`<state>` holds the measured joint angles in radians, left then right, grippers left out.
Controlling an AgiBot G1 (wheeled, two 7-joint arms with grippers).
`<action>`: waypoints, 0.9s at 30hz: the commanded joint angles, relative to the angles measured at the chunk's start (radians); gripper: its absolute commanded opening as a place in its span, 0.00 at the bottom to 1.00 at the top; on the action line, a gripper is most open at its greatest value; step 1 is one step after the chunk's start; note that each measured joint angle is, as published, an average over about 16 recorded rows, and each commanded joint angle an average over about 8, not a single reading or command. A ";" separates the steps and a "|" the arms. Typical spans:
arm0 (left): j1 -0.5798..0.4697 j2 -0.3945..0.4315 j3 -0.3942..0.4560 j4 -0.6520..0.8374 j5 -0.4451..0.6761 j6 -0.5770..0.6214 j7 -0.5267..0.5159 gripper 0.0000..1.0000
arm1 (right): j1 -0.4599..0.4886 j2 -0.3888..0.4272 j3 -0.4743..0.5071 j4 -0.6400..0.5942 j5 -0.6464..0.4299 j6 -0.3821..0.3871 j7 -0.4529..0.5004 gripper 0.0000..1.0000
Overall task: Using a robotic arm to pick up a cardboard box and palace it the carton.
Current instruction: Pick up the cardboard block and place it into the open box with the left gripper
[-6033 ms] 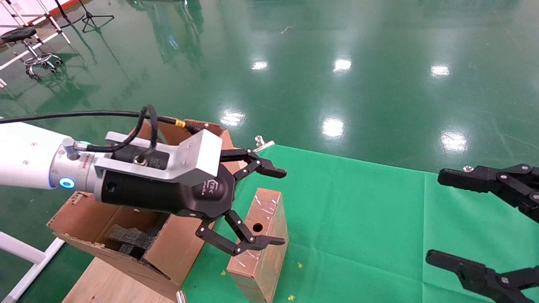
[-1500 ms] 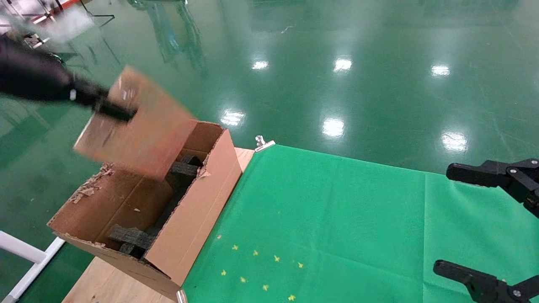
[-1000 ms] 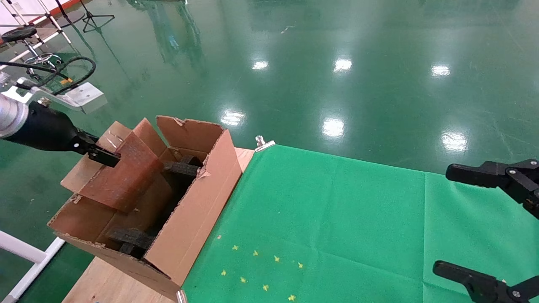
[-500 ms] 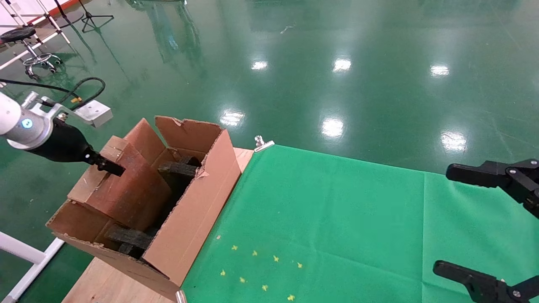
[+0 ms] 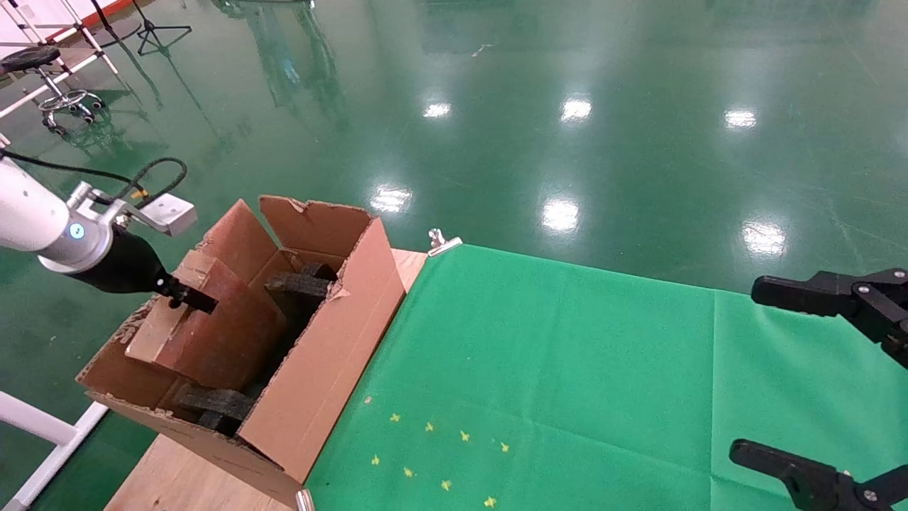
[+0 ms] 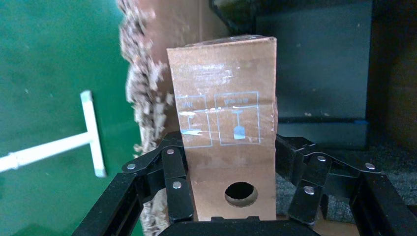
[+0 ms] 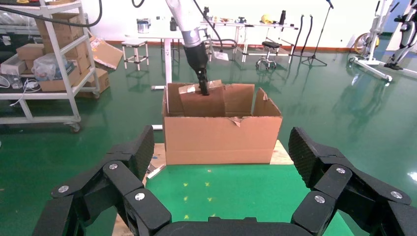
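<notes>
The robotic arm [image 5: 42, 223] reaches in from the left side of the head view, and its left gripper [image 6: 231, 196] is clamped on the cardboard box [image 5: 213, 330]; in the left wrist view the black fingers [image 6: 174, 177] press both long sides of the slim reddish-brown box, just above the narrow face with the round hole. The cardboard box sits tilted, its lower part down inside the carton [image 5: 333, 355] at the carton's left side, its upper end rising above the ragged left wall. The carton stands on the bare wooden strip at the table's left edge, just beside the green cloth [image 5: 567, 369], flaps up, with black foam pieces [image 5: 301, 284] inside it next to the held box. A metal clip [image 5: 443, 243] pins the cloth at the table's far edge, near the carton's far right corner. The right gripper [image 5: 837, 376] hangs over the right edge of the cloth, well apart from the carton, its jaws spread wide and holding nothing
</notes>
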<state>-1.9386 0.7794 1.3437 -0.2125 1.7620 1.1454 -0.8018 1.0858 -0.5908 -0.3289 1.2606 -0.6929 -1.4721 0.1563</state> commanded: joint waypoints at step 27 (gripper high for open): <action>0.055 0.047 -0.010 0.115 -0.021 -0.024 0.042 1.00 | 0.000 0.000 0.000 0.000 0.000 0.000 0.000 1.00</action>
<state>-1.8831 0.8266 1.3333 -0.0967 1.7409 1.1204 -0.7599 1.0856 -0.5906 -0.3290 1.2603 -0.6927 -1.4717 0.1561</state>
